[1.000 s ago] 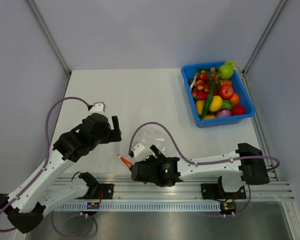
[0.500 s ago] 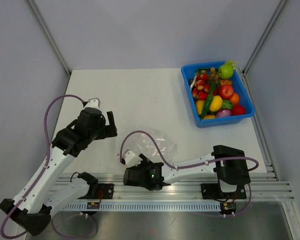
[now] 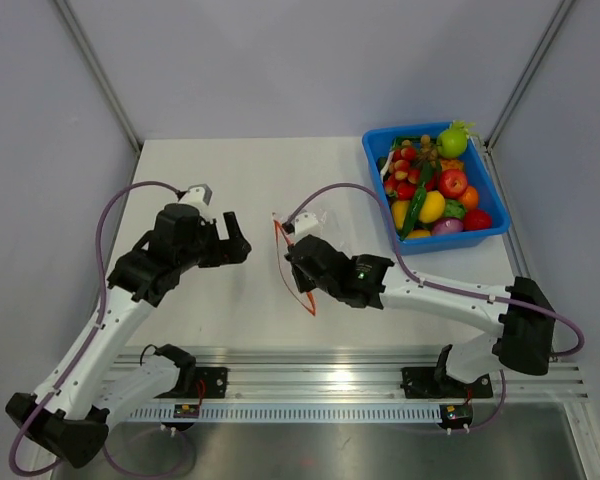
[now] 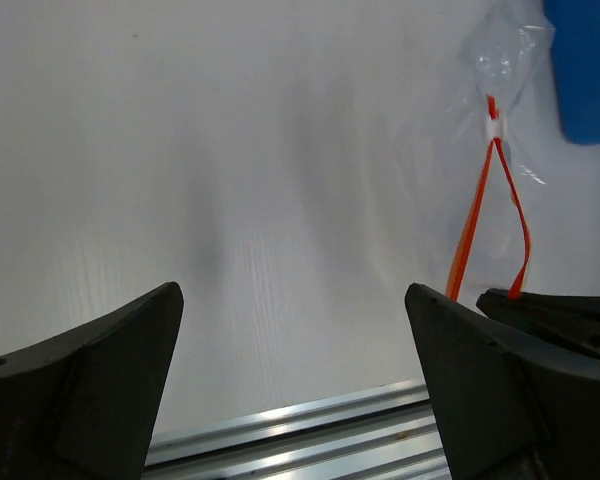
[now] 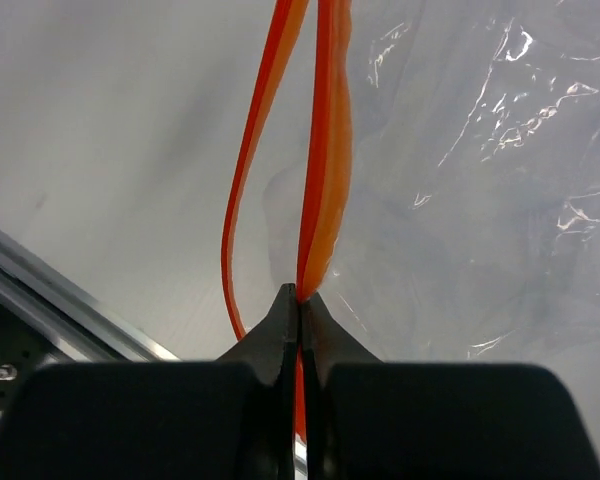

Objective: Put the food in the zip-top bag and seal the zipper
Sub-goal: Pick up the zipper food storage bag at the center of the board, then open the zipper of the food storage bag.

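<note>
Right wrist, right gripper [image 5: 300, 300] pinching zipper [image 5: 328, 150], left gripper [image 4: 290, 300] spread wide

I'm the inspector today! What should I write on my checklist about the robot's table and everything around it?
Surface: white table, no spills seen.
Job's things: zip-top bag clear, no food seen inside; zipper unsealed, its strips apart; food piled in the blue bin.
Clutter: nothing seen.
Grippers: right gripper shut on the zipper; left gripper open, holding nothing.
Cables: purple cables loop off both arms.
Surroundings: grey walls; metal rail at the near edge.
</note>
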Tool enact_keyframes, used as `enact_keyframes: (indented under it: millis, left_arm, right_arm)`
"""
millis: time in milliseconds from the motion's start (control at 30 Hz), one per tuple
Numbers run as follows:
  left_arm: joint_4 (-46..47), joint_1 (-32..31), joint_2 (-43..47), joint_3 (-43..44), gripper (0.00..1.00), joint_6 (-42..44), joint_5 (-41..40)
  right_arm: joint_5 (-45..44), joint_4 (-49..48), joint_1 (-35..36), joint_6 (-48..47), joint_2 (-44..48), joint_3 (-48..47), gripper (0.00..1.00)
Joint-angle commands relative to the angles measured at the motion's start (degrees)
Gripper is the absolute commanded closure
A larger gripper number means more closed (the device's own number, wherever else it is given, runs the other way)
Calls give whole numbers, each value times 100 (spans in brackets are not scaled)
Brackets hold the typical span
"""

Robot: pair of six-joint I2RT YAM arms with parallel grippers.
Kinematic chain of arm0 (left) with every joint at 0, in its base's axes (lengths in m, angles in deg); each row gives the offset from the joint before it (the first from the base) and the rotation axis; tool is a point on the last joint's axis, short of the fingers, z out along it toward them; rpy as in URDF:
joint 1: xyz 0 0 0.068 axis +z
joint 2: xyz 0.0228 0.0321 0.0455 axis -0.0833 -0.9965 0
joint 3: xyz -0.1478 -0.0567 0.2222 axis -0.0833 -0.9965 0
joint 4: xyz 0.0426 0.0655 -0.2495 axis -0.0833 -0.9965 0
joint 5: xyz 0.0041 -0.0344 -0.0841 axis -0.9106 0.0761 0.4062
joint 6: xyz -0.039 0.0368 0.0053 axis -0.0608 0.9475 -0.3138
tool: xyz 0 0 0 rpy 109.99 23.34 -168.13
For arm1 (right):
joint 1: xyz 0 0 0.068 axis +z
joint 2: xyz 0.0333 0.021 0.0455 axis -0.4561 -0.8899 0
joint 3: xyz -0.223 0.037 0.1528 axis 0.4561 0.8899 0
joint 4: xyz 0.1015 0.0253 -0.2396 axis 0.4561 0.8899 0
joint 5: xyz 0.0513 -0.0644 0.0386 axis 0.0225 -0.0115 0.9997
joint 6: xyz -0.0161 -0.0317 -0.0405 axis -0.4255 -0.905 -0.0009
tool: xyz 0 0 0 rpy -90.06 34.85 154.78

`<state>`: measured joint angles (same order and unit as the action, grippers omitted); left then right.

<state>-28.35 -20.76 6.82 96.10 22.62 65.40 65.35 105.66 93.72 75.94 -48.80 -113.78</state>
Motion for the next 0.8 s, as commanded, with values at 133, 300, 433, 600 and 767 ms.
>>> enact_keyframes:
  millis: [133, 300, 433, 600, 767]
  left_arm:
    - [1524, 14, -347, -157, 5, -57, 1725]
    - [1780, 14, -285, -218, 9, -189, 2051]
    - [2026, -91, -154, -587, 12, -426, 2165]
    - [2281, -232, 57, -904, 15, -699, 2087]
    - [2333, -478, 58, -992, 19, -831, 1849]
  right_arm:
    - [899, -11, -374, 61, 146, -1121, 100]
    - [1030, 78, -480, 491, 75, -1245, 100]
    - [1153, 17, -559, 764, 22, -1202, 100]
    - [1232, 8, -638, 984, -65, -1184, 100]
    - [1189, 122, -647, 1054, -241, -1272, 100]
